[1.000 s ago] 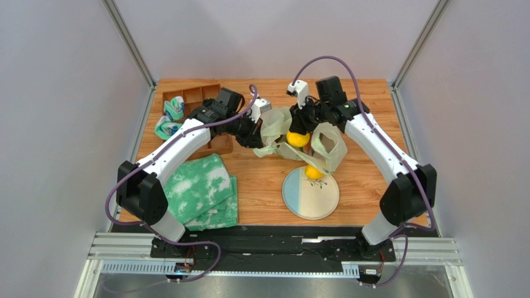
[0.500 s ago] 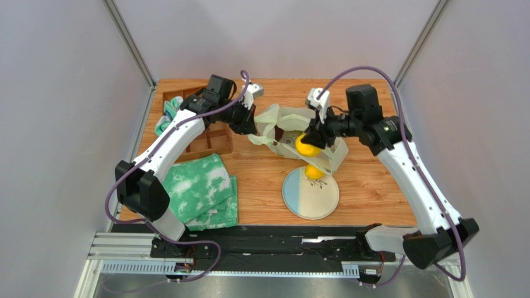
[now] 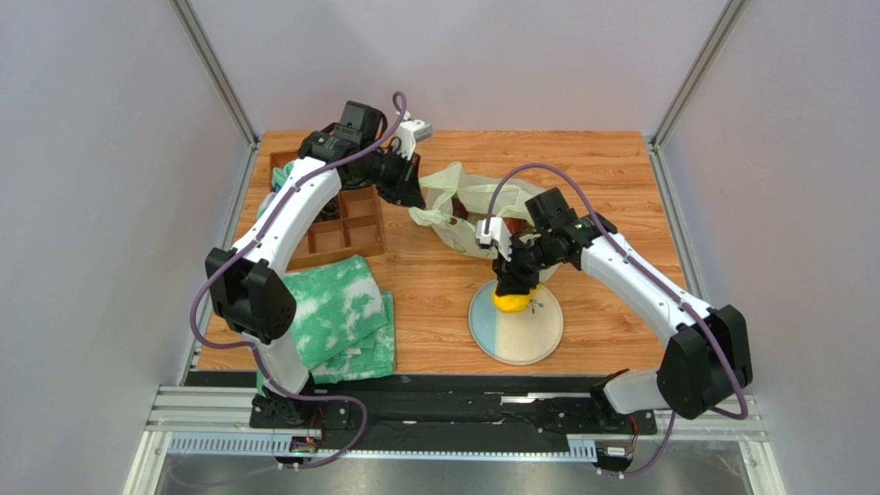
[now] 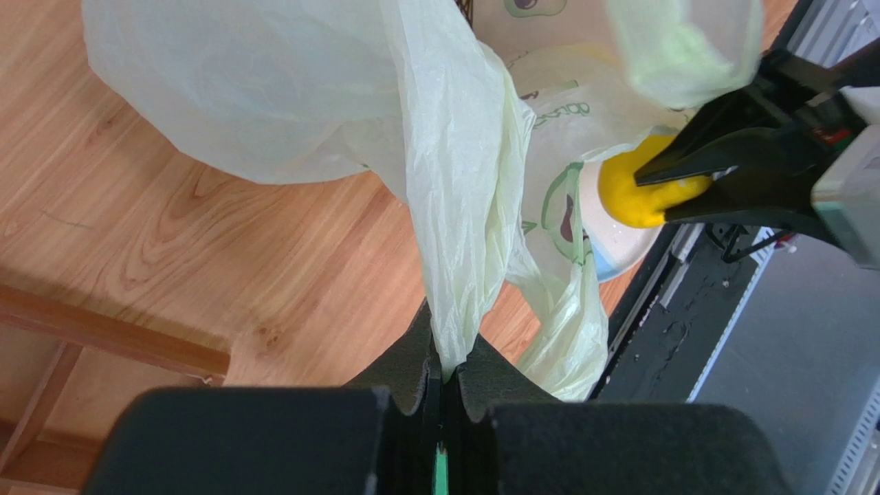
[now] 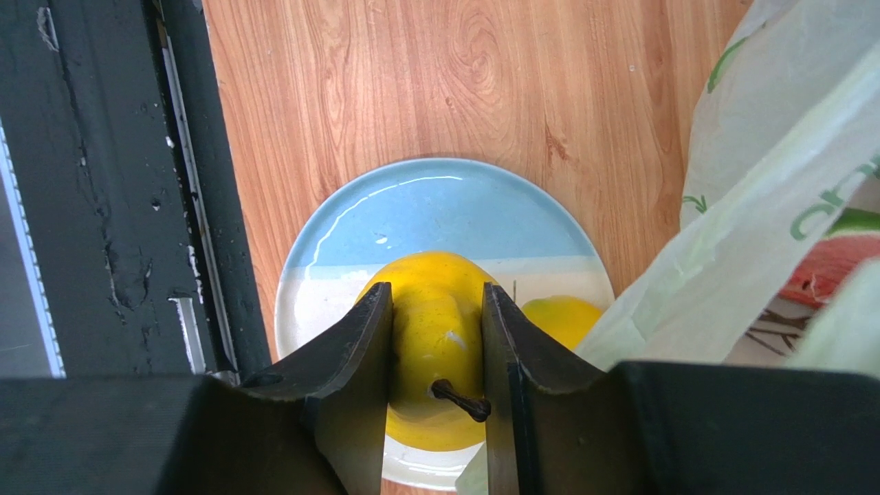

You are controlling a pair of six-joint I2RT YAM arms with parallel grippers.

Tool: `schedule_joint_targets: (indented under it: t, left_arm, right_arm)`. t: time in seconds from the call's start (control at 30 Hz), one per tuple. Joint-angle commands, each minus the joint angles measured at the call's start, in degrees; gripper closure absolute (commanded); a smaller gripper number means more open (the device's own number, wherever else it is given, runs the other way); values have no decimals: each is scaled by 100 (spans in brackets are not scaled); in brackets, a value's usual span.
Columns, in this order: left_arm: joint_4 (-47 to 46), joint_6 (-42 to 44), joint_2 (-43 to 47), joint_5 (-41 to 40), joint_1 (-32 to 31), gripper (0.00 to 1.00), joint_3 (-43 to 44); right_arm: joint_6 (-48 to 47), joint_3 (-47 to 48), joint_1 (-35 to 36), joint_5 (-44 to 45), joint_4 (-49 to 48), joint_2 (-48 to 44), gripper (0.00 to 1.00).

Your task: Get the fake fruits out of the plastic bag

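Thin, crinkly, translucent film on the plastic bag [image 4: 454, 155], a smooth, glossy plastic skin on the yellow pear [image 5: 434, 320], a shiny glazed plate [image 5: 434, 211] catching the light, matt black fingers [image 5: 346, 361], grained wood on the table [image 5: 413, 83], and a soft, matt cloth [image 3: 331, 309].
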State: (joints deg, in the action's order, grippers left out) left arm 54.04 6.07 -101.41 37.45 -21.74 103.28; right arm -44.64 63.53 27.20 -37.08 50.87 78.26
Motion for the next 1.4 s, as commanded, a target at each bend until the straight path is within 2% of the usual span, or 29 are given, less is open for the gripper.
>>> schedule_joint_targets:
  t: [0.0, 0.4, 0.6, 0.7, 0.77, 0.8, 0.83, 0.87, 0.93, 1.0, 1.27, 1.37]
  left_arm:
    - [27, -114, 200, 17, -6, 100, 139]
    - [-96, -53, 508, -98, -24, 100, -326]
    - [-78, 105, 543, -247, -85, 100, -379]
    - [-78, 149, 552, -317, -129, 100, -379]
    - [-78, 158, 560, -317, -146, 100, -362]
    - [-78, 141, 560, -317, -155, 100, -362]
    - [-78, 141, 543, -317, -147, 100, -353]
    - [-78, 149, 534, -309, -155, 100, -344]
    - [-78, 114, 508, -282, -155, 100, -344]
    - [-78, 97, 481, -265, -173, 100, -318]
    - [1, 202, 446, -405, -208, 100, -265]
    - [10, 228, 464, -449, -226, 100, -256]
  right_arm:
    - [-431, 98, 136, -89, -385, 233, 90]
    - [-1, -104, 575, 306, -1246, 1042, 86]
    - [-299, -7, 602, 430, -975, 1288, 80]
    - [-405, 2, 602, 517, -825, 1315, 71]
    - [-449, 10, 602, 535, -737, 1332, 61]
    - [-440, 11, 593, 535, -719, 1324, 51]
    - [-405, 19, 602, 518, -710, 1297, 47]
    - [-309, 54, 593, 509, -728, 1271, 33]
    - [-168, 107, 602, 474, -745, 1201, 24]
    - [43, 230, 602, 465, -737, 1122, 20]
    - [359, 977, 576, 201, -139, 297, 20]
    - [1026, 1161, 358, 62, -349, 85, 21]
